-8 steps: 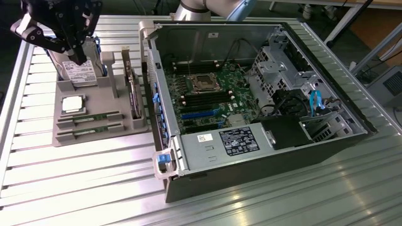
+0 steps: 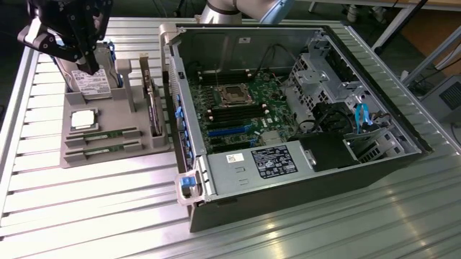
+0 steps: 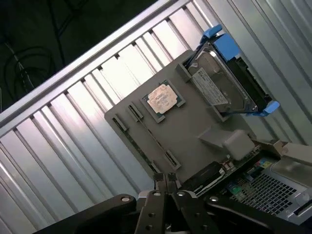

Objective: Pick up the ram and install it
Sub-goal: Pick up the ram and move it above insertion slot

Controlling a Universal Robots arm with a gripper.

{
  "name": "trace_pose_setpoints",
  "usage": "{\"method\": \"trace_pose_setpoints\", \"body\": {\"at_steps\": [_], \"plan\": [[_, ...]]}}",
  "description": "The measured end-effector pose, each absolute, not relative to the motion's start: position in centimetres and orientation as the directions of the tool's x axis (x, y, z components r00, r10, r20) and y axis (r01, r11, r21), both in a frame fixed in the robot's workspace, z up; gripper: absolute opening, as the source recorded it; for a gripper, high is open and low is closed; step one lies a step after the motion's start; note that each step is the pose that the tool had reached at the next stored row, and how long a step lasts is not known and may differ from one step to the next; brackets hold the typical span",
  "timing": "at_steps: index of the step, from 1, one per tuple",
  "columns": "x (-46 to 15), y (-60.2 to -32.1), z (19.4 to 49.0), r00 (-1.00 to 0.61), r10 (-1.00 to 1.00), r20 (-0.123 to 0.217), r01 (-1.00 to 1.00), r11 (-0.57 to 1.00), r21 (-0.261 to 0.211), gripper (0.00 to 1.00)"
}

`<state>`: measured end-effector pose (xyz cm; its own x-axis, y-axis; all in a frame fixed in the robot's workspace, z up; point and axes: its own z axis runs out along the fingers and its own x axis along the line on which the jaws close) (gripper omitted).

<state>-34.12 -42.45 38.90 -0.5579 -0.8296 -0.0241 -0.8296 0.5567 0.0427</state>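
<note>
Now, worktop (image 2: 86,205): ribbed metal slats, with a grey tray on the exterior view's left and an open computer case on its right.
computer case (image 2: 303,178): lying on its side with the lid off. A labelled power supply (image 2: 266,162) sits at the near end, and blue cables (image 2: 362,116) run toward the exterior view's right.
motherboard (image 2: 249,116): green, deeper inside the case. Its processor socket (image 2: 232,94) sits between rows of long black slots (image 2: 229,114).
tray (image 2: 108,161) (image 3: 195,126): just beside the case's outer wall.
nearer ram stick (image 2: 108,150) (image 3: 140,148): a thin green strip lying lengthwise in the slot at the tray's near end.
farther ram stick (image 2: 109,135) (image 3: 152,136): in the parallel slot just behind the first, close to it but apart.
expansion card (image 2: 153,108): dark, standing on edge in a slot along the tray's case-side edge.
processor (image 2: 83,118) (image 3: 163,97): a square silver chip lying flat in its recess, just beyond the ram slots.
hard drive (image 2: 90,83) (image 3: 219,87): in a blue caddy at the tray's far end.
jaws: pressed together with nothing between them, hanging in the air over the tray's far end, above the hard drive in the exterior view.
ram relative to jaws: both sticks lie at the opposite, near end of the tray, lower than the tips and well apart from them, with the processor between. Neither stick is touched.
arm (image 2: 230,8): a silver and blue link at the far edge, behind the case.
</note>
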Motion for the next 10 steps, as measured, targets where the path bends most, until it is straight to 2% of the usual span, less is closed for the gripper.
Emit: {"method": "trace_pose_setpoints", "body": {"at_steps": [10], "plan": [[-34.12,-42.46,38.86,-0.373,-0.928,-0.024,-0.927,0.372,0.043,0.10]]}}
